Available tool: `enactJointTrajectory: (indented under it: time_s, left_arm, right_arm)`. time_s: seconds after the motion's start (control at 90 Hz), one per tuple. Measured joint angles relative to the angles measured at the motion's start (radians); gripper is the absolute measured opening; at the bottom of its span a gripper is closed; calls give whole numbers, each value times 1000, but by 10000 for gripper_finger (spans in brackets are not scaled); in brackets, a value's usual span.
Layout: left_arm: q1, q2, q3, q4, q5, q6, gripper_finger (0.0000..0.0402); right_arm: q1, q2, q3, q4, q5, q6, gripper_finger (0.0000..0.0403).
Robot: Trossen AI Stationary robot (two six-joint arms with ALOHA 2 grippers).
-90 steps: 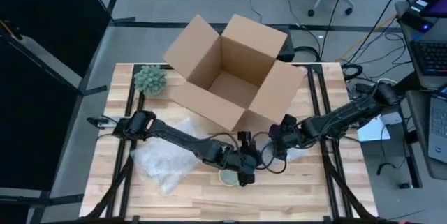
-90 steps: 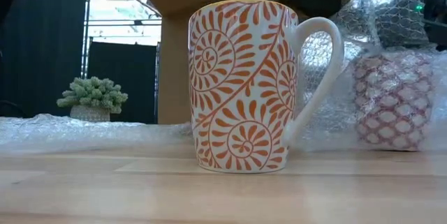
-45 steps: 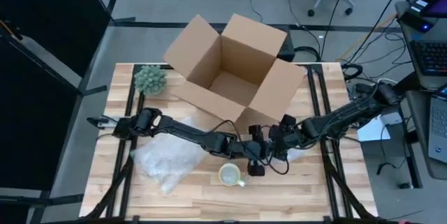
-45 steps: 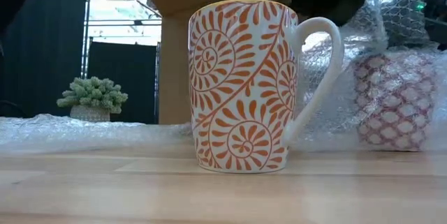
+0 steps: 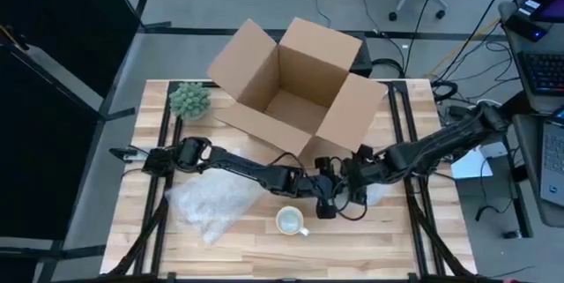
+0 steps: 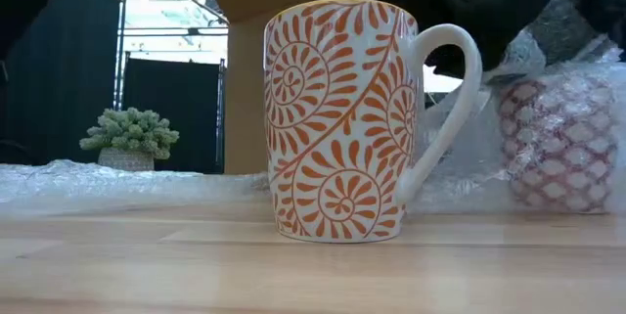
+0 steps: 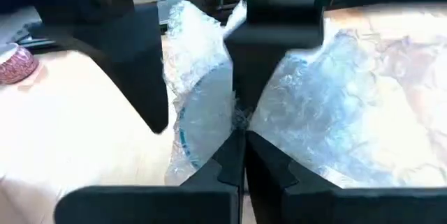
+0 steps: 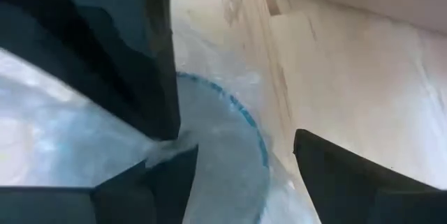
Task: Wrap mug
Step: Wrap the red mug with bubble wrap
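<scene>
Gripping bubble wrap (image 7: 209, 112), my left gripper (image 5: 324, 205) has fingers clamped. Right gripper (image 5: 352, 186) fingers are apart; I am keeping the sheet taut beside the mug (image 5: 290, 221).

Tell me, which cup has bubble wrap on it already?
The red-and-white patterned mug, beside the box. Bubble wrap covers it. The orange swirl mug stands bare on the table, nearer the front edge.
</scene>
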Motion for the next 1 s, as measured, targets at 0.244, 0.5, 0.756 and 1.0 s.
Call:
enactJointTrajectory:
  time_s: [0.244, 0.5, 0.756, 1.0]
  left_arm:
    - [0, 1, 0, 3, 0, -1, 0]
    - [0, 2, -1, 3, 0, 0, 0]
    - [0, 2, -2, 3, -2, -2, 0]
    - [0, 2, -2, 4, -3, -2, 0]
  right_arm:
    - [12, -77, 88, -147, -100, -51, 224]
    - [122, -149, 97, -152, -124, -42, 224]
    - [258, -111, 66, 55, -63, -109, 224]
    - [282, 2, -26, 178, -44, -104, 224]
